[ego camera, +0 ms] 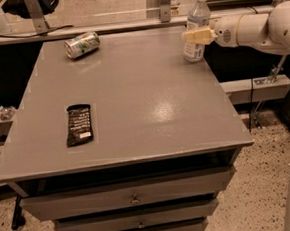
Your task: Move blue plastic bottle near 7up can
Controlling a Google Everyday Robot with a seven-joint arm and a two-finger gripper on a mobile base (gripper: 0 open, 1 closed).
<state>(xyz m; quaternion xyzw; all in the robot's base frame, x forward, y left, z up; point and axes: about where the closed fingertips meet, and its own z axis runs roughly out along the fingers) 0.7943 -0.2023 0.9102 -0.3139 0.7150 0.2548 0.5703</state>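
The blue plastic bottle [196, 18] stands upright at the far right corner of the grey table [148, 87], white cap on top. My gripper [193, 35] reaches in from the right on a white arm and lies across the bottle's middle, at label height. The 7up can [82, 44] lies on its side at the far left of the table, well apart from the bottle.
A flat black snack wrapper [79, 124] lies on the left part of the table, nearer the front. The table has drawers [134, 198] below its front edge. A rail and dark shelving run behind the table. My white arm [253, 27] spans the right side.
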